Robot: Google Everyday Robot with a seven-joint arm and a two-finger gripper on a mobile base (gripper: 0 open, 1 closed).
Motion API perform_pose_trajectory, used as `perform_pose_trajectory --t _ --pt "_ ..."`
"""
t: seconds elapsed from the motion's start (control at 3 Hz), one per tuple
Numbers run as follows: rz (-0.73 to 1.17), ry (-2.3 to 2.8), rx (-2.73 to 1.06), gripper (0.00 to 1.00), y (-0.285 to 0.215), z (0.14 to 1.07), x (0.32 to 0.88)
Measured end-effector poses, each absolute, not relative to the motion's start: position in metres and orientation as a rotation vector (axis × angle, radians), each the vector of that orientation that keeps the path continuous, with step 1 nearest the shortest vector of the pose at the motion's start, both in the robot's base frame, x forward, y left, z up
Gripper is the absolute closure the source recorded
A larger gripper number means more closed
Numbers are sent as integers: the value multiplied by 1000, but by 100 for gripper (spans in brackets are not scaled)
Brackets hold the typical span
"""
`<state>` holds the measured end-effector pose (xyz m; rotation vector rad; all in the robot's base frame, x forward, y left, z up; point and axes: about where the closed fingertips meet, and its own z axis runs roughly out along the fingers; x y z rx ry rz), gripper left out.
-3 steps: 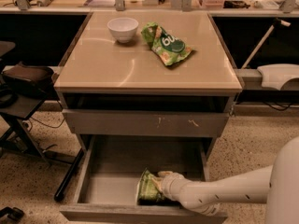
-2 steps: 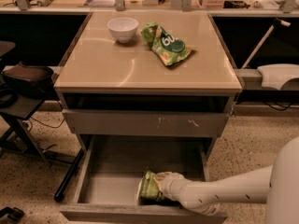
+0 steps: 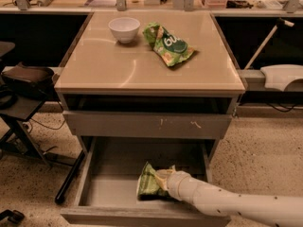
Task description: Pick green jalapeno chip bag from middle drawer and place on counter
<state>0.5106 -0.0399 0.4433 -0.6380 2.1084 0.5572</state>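
The green jalapeno chip bag (image 3: 149, 184) is an olive-green crinkled bag standing tilted on its edge inside the open middle drawer (image 3: 108, 193), near the drawer's front right. My gripper (image 3: 163, 178) reaches in from the lower right on a white arm and is shut on the bag's right end, holding it slightly off the drawer floor. The fingertips are mostly hidden by the bag and the wrist. The beige counter (image 3: 118, 67) is the cabinet's top, well above the drawer.
A white bowl (image 3: 124, 29) and a brighter green bag with a round logo (image 3: 171, 45) lie at the back of the counter. A shut drawer front with pale scratch marks (image 3: 147, 125) overhangs the open drawer. A dark stool (image 3: 26, 79) stands to the left.
The bag has risen a little and tipped more upright in the drawer together with my gripper. Nothing on the counter has moved.
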Motion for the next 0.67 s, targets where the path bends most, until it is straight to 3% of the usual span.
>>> perform_pose_trajectory --t 0.67 --pt "596 1870 -701 100 -33 572 490"
